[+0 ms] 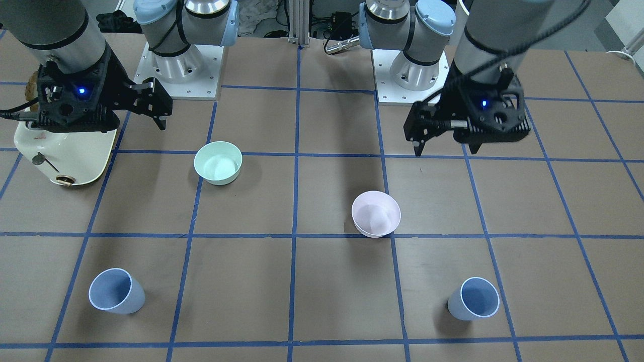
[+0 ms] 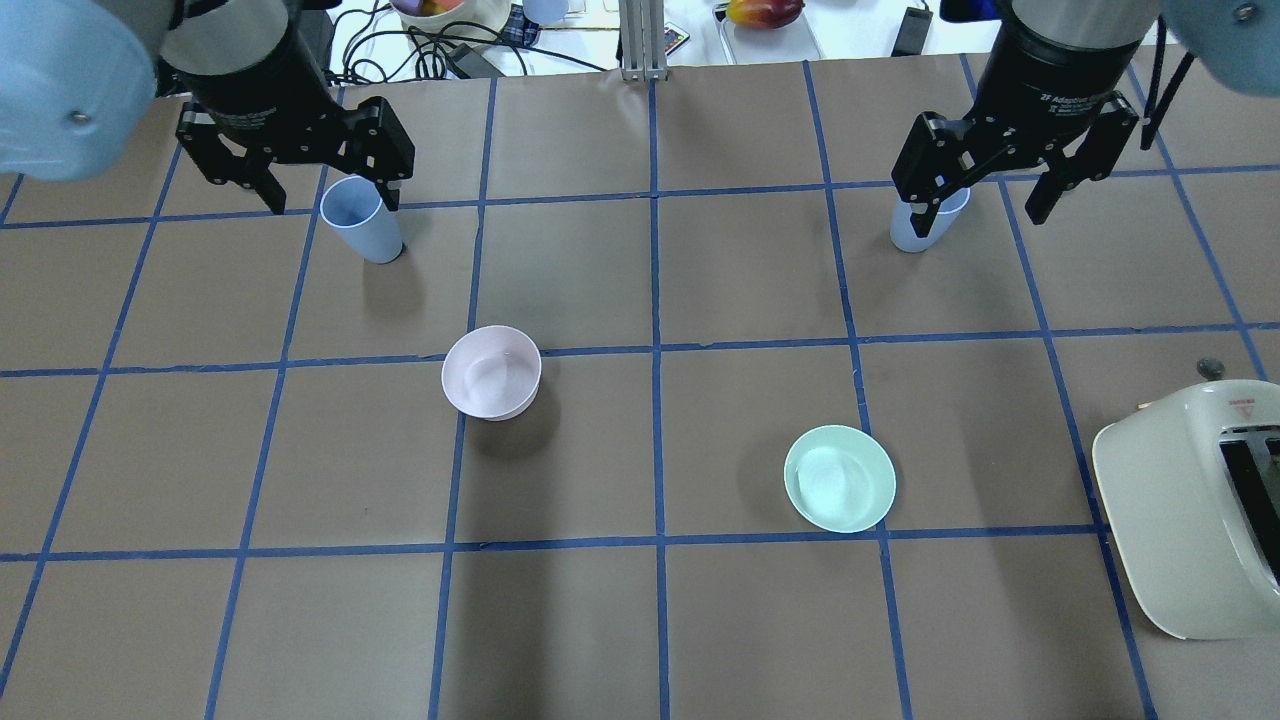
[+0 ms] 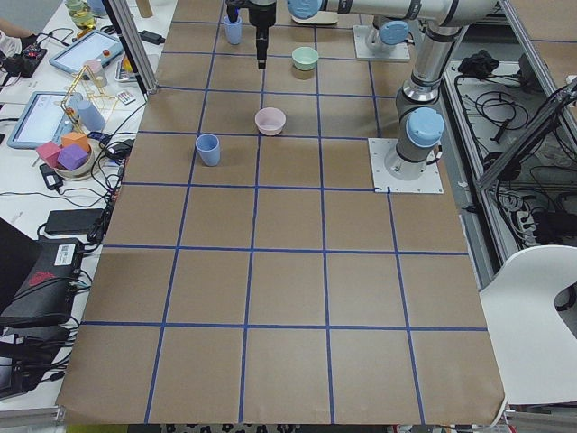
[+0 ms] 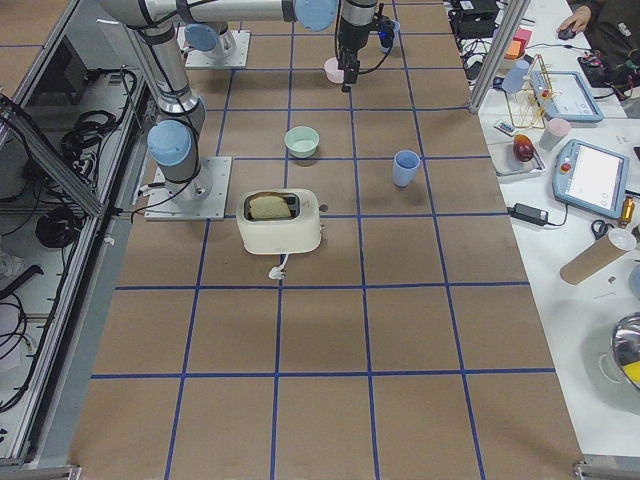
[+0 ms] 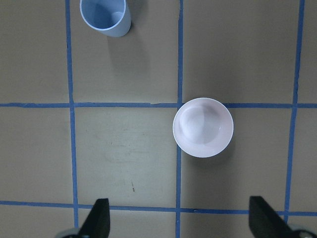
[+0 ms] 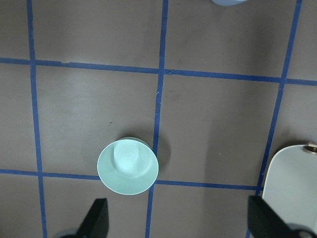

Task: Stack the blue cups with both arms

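Blue cups (image 2: 362, 222) (image 2: 912, 234), "2F Adaptive" right gripper (image 2: 980, 207)

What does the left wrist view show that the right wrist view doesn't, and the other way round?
Only the left wrist view: the pink bowl and most of a blue cup, standing upright. Only the right wrist view: the green bowl, a corner of the toaster at the right edge, and a sliver of the other cup at the top edge. Both: the brown table with blue tape lines, and that arm's own tool, left tool and right tool, open and empty at the bottom.
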